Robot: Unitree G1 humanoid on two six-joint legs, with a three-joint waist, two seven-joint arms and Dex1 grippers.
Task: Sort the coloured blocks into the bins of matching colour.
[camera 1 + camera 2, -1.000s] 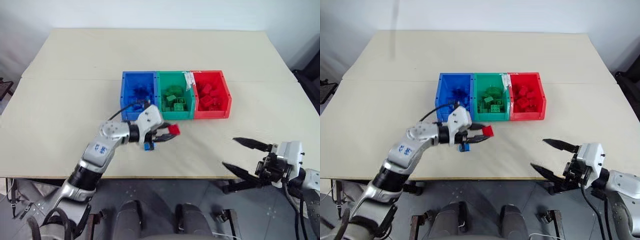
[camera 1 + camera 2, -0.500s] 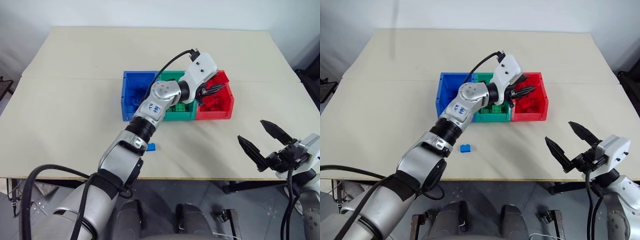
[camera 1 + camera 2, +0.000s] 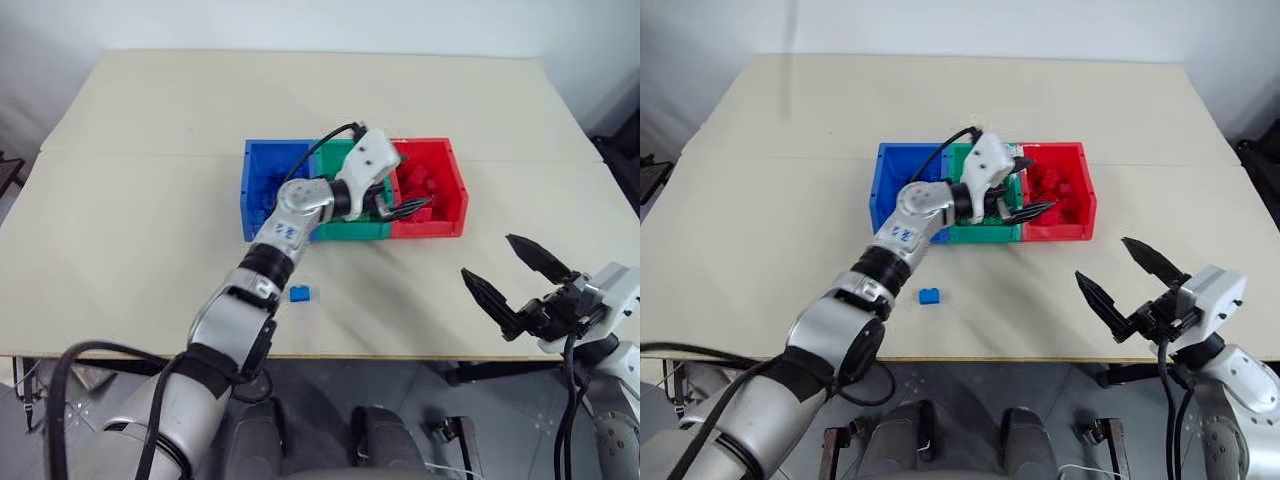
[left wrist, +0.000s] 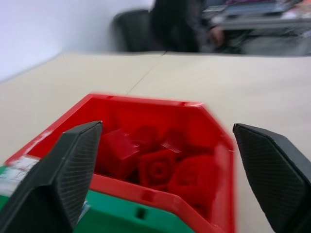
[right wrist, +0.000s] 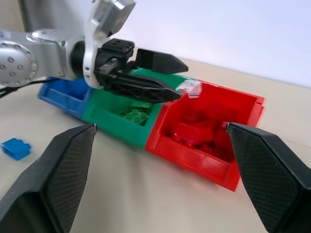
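- The left claw (image 3: 402,204) is hovering with fingers spread wide and empty over the red bin (image 3: 452,190), at its edge beside the green bin (image 3: 340,160).
- Red blocks (image 4: 160,167) are lying inside the red bin.
- One blue block (image 3: 300,294) is lying on the table (image 3: 130,200), in front of the blue bin (image 3: 255,165).
- The right claw (image 3: 512,282) is hanging wide and empty, well in front of the red bin.

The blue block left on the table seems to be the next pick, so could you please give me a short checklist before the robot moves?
1. Left gripper open, nothing held: ok.
2. Left gripper clear of the red bin: not ok, it hangs over the near edge.
3. Blue block lies alone on the table: ok.
4. Right gripper open and empty: ok.
5. Blue bin open for a drop: ok.
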